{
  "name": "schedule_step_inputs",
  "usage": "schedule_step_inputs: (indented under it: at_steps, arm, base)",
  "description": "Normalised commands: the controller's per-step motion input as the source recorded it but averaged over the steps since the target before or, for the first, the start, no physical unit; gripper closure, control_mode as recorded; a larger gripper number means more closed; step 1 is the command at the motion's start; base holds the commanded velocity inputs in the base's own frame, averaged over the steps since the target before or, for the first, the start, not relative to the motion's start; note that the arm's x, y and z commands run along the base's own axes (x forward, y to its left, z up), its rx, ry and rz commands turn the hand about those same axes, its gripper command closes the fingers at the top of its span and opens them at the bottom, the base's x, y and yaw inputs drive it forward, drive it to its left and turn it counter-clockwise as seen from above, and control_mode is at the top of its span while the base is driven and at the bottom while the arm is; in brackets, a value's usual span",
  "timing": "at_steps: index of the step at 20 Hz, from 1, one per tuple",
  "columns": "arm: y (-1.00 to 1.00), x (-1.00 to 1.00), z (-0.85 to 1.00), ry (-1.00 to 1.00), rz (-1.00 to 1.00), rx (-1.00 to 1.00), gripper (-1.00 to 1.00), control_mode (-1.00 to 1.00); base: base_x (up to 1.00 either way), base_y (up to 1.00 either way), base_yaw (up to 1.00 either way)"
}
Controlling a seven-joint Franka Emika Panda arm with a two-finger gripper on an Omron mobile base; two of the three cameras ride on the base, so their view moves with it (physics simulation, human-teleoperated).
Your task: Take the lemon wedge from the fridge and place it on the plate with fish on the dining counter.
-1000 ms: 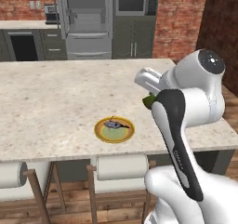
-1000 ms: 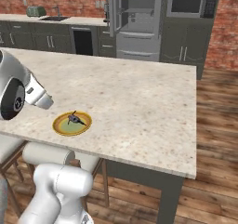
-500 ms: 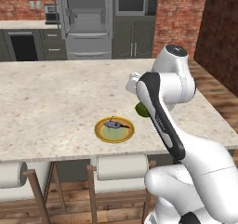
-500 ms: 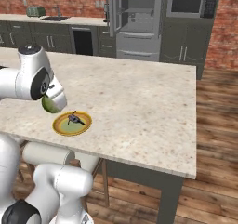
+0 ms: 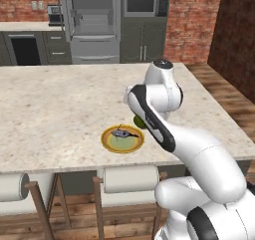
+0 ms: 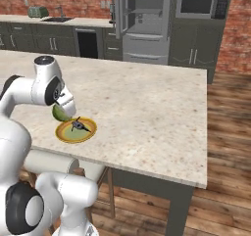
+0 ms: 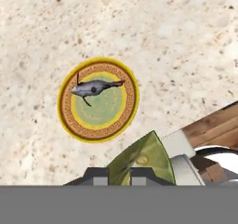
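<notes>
The white arm rises from the base, bends at a raised elbow and turns its wrist downward. The claw (image 7: 119,174) points down, its fingers (image 7: 96,175) closed on the lemon wedge (image 7: 142,160).

No text, label, brand, number or sign can be read in any of the views. The plate (image 7: 97,100) carries only a patterned band inside its yellow rim, not lettering. The fridge (image 6: 142,22) front is too small and blurred to show any characters.
</notes>
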Motion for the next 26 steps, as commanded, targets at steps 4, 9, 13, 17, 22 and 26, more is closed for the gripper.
schedule_step_inputs:
  at_steps: [4, 9, 13, 17, 22, 26]
  arm:
    - [0.17, 0.73, -0.62, -0.05, -0.07, -0.12, 1.00, -1.00]
    - [0.31, 0.46, -0.63, -0.04, -0.06, -0.05, 1.00, -1.00]
    - [0.25, 0.40, -0.34, 0.00, -0.03, 0.03, 1.00, -1.00]
    - [0.07, 0.12, -0.13, 0.00, 0.00, 0.10, 1.00, -1.00]
    - [0.05, 0.05, -0.39, 0.00, 0.00, 0.01, 1.00, -1.00]
    - [0.00, 0.06, -0.29, 0.00, 0.00, 0.00, 1.00, -1.00]
  base:
    - [0.00, 0.00, 0.00]
    - [0.00, 0.00, 0.00]
    - [0.00, 0.00, 0.00]
    - [0.00, 0.00, 0.00]
    - [0.00, 0.00, 0.00]
    - [0.00, 0.00, 0.00]
